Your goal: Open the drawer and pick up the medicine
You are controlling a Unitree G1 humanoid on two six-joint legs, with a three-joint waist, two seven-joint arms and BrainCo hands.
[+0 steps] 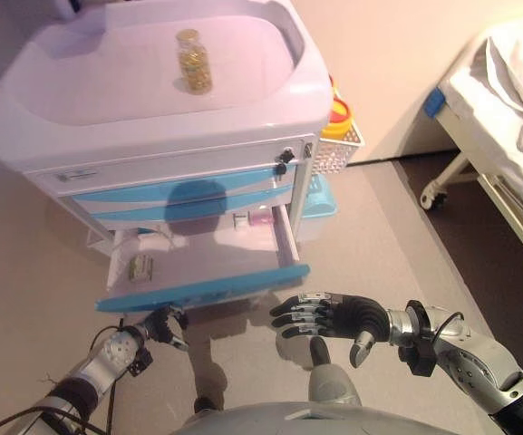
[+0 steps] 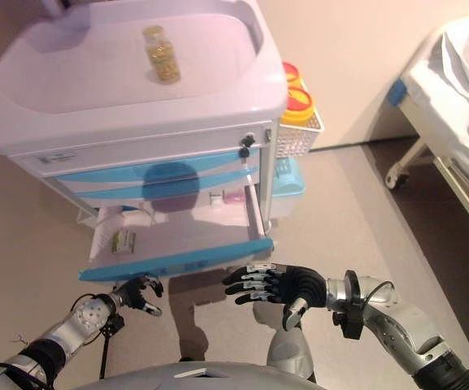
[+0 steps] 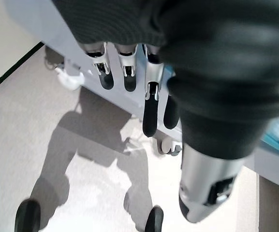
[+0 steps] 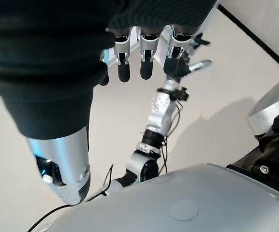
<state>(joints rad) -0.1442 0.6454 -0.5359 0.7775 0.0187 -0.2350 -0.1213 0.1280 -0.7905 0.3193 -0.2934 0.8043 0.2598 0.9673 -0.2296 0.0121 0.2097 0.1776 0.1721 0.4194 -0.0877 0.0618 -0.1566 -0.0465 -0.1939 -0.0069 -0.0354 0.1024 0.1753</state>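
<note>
The white cart [image 1: 152,109] has its lower drawer [image 1: 202,287] with a blue front pulled out. Inside lie a small medicine box [image 1: 140,266] at the left and small items [image 1: 252,218] at the back. A glass bottle of yellow pills [image 1: 193,62] stands on the cart's top. My left hand [image 1: 163,324] hangs just below the drawer front's left end, fingers relaxed, holding nothing; its fingers [image 3: 124,72] show straight in the left wrist view. My right hand [image 1: 329,317] is open and empty just below the drawer front's right end.
A white basket [image 1: 343,145] with yellow-lidded containers [image 1: 338,113] hangs on the cart's right side, above a light blue bin [image 1: 320,201]. A bed [image 1: 506,100] on castors stands at the far right. Beige floor lies between the cart and me.
</note>
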